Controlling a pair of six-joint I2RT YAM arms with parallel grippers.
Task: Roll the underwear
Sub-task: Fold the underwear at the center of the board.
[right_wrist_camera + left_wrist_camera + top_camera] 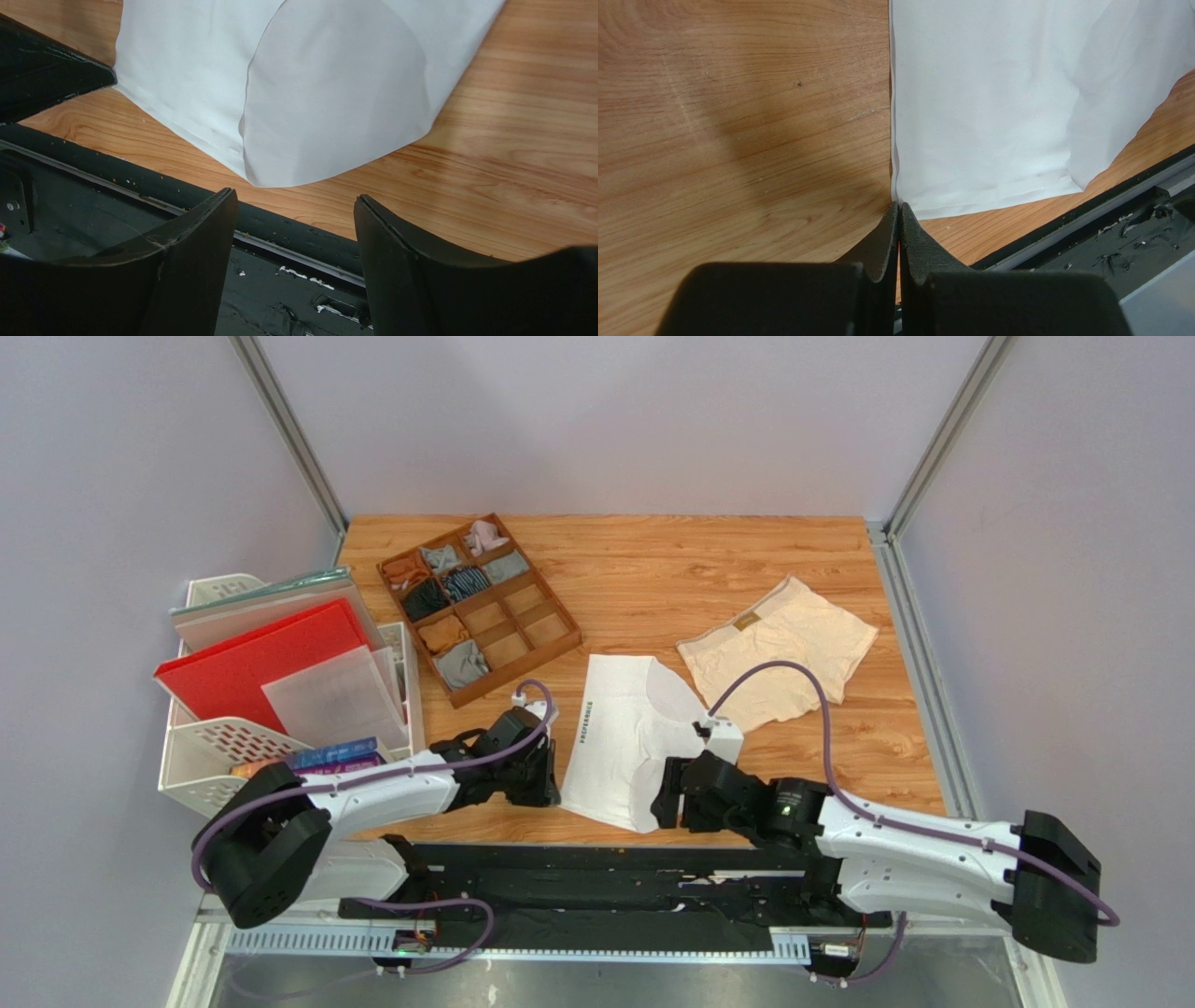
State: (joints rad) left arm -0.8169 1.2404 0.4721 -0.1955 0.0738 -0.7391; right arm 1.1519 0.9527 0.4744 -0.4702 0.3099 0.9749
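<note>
Presently: white briefs (624,735) and cream briefs (779,651), both flat, unrolled. My left end effector (898,207) closed at the white pair's corner; right end effector (295,198) wide, empty.

We can read nothing for certain: the dark lettering (585,724) along the waistband of the white briefs (624,742) is too small, and the tan label (748,620) on the cream-beige briefs (807,651) is illegible
</note>
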